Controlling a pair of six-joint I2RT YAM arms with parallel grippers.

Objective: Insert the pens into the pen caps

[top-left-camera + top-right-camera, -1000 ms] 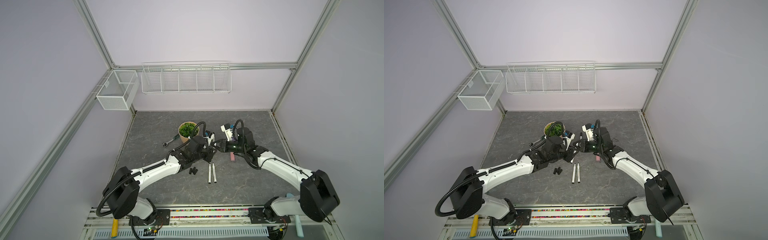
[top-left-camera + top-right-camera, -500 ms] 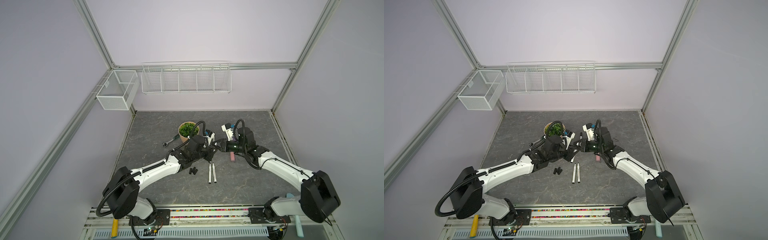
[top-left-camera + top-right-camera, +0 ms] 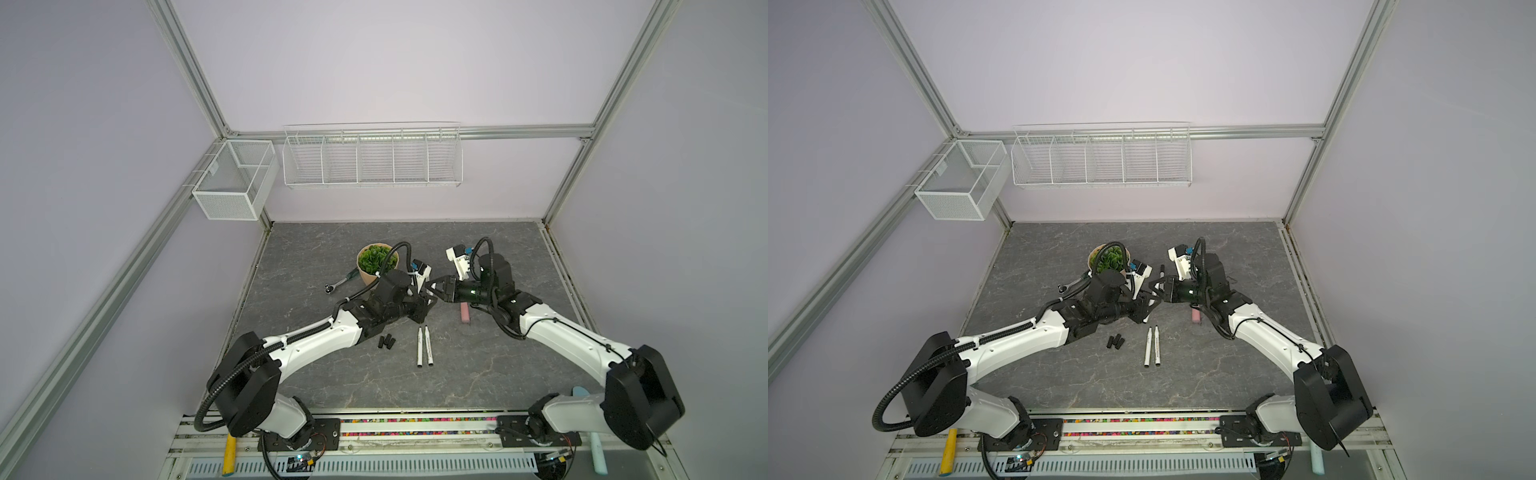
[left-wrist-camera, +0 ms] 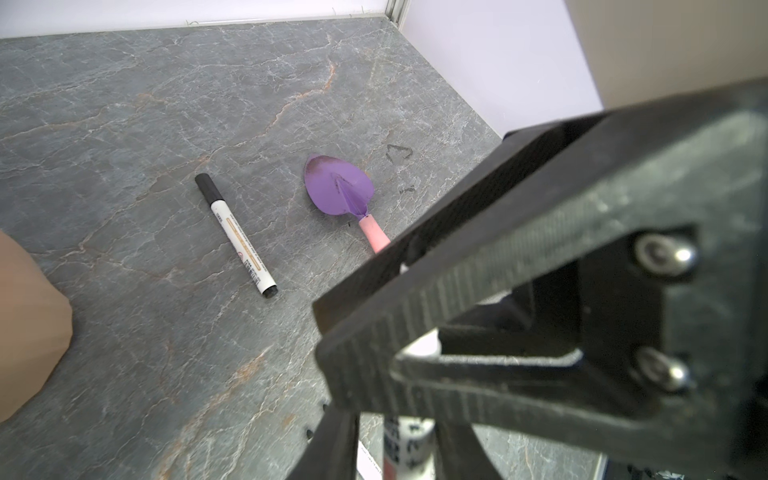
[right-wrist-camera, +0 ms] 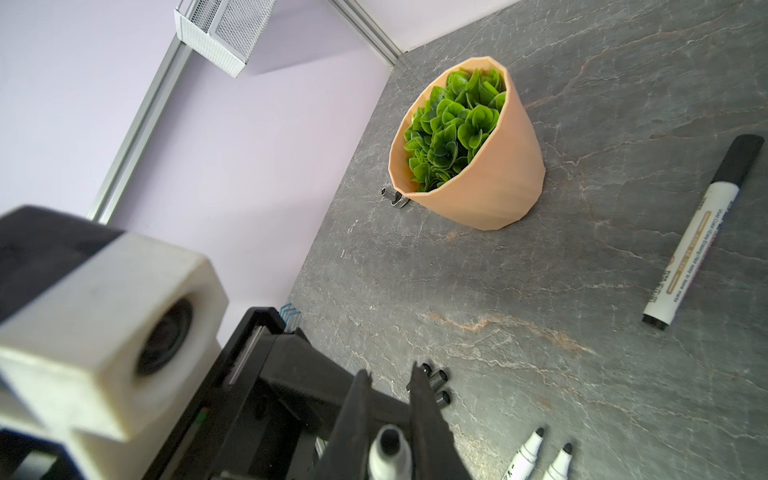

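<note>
While the right gripper (image 5: 390,370) pinches a pen (image 5: 388,455) in tight fingers beside the plant pot (image 5: 498,178), the left gripper (image 3: 426,302) flanks it narrowly; its grip is unclear. This looks like a handover. Next, one arm must fetch one of the pen caps (image 3: 385,341) lying on the table (image 3: 478,374) before the pot.

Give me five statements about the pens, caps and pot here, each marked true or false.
1. Two uncapped pens lie side by side on the table. True.
2. Every cap is already on a pen. False: three loose caps lie clustered together.
3. One capped pen lies flat on the table. True.
4. The plant pot has tipped over. False: it stands upright.
5. The right end effector is empty. False: it grips a fourth pen.
</note>
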